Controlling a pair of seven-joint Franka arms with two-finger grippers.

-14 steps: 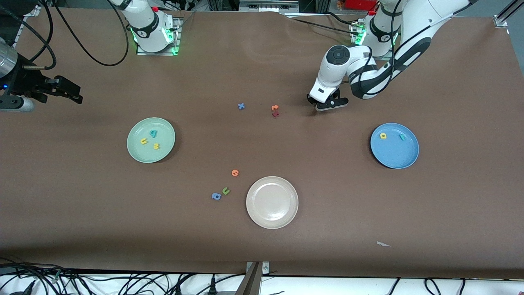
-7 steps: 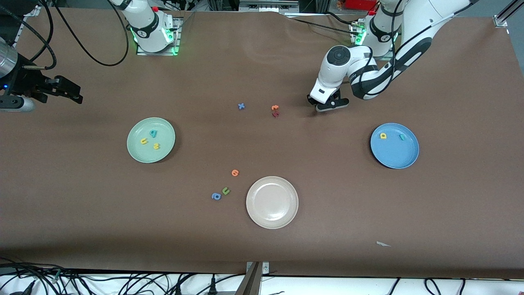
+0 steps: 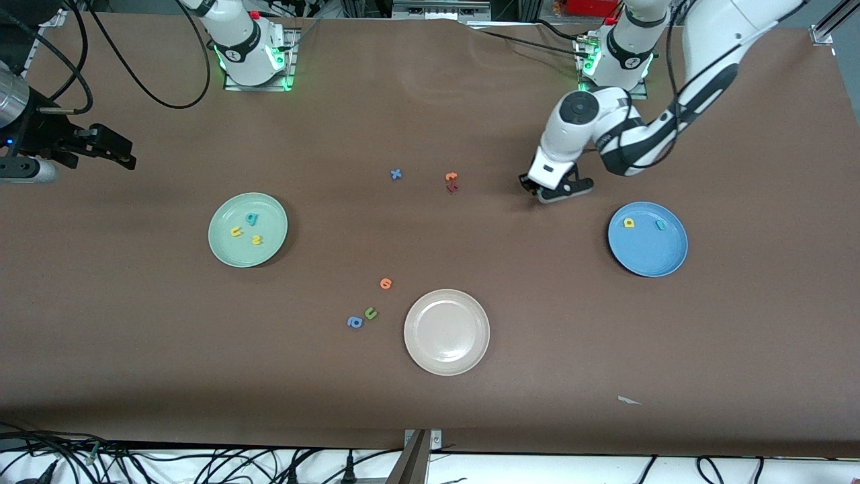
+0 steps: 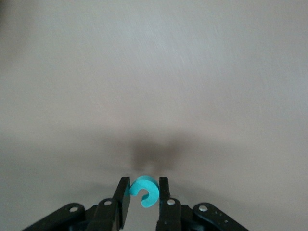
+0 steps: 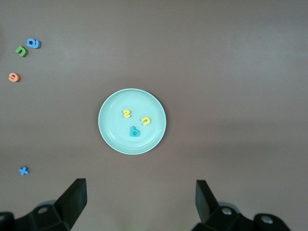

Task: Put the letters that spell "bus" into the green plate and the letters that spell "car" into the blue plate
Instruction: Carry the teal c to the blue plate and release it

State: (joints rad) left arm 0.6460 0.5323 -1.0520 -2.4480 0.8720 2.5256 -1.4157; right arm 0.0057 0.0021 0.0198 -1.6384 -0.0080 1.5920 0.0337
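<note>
Counting three letters (image 3: pixel 248 229), green plate (image 3: pixel 228 252)

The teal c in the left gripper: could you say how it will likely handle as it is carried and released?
The teal c probably is light and stiff: the left gripper pinches it without visible bending. Being small, with little pad contact, it might twist or slip. Flat-sided, it likely lands without rolling on the blue plate.

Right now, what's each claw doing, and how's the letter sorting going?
Left gripper shut on small teal letter c, above bare table near round blue plate. Right gripper open, waiting off to the side of pale green plate. Nothing in the way.
</note>
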